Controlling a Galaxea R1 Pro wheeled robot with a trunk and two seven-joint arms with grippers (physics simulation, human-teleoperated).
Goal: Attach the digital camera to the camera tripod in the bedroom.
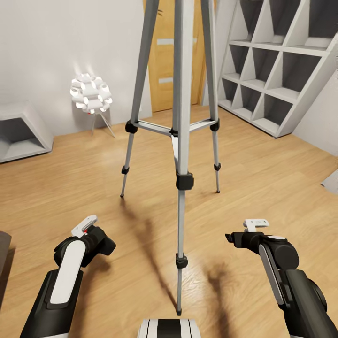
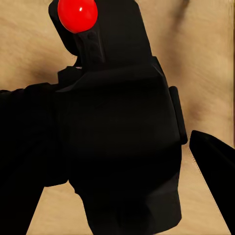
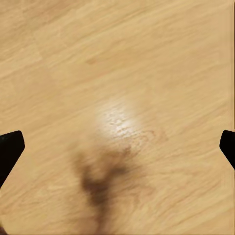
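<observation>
You are standing on a light wood floor [image 1: 263, 188] in a room with pale grey walls. Straight ahead, close to you, is the camera tripod [image 1: 180, 141]: three silver legs with black joints, spread on the floor, joined partway up by thin braces. Its nearest leg comes down almost to your base; its top runs out of the head view, so the head of it cannot be seen.

Behind the tripod is a wooden door [image 1: 176, 56]. To the right of the door, a grey slanted shelving unit [image 1: 277, 61] lines the wall; the compartments you can see look bare inside. At the far left, a low grey open-fronted box [image 1: 21, 131] sits against the wall, and its opening also looks bare. Between it and the tripod, a white floor lamp [image 1: 91, 94] made of clustered pale shapes stands on thin legs.

Your left gripper [image 2: 117, 161] is low at the left, in front of you. In the left wrist view the digital camera [image 2: 122, 137], a black body with a red button on top, sits between the two dark fingers, held there over the floor.

Your right gripper [image 3: 117, 147] is low at the right, well apart from the tripod. In the right wrist view its fingertips [image 3: 10, 147] stand far apart, wide, with bare floor and a soft shadow between them.
</observation>
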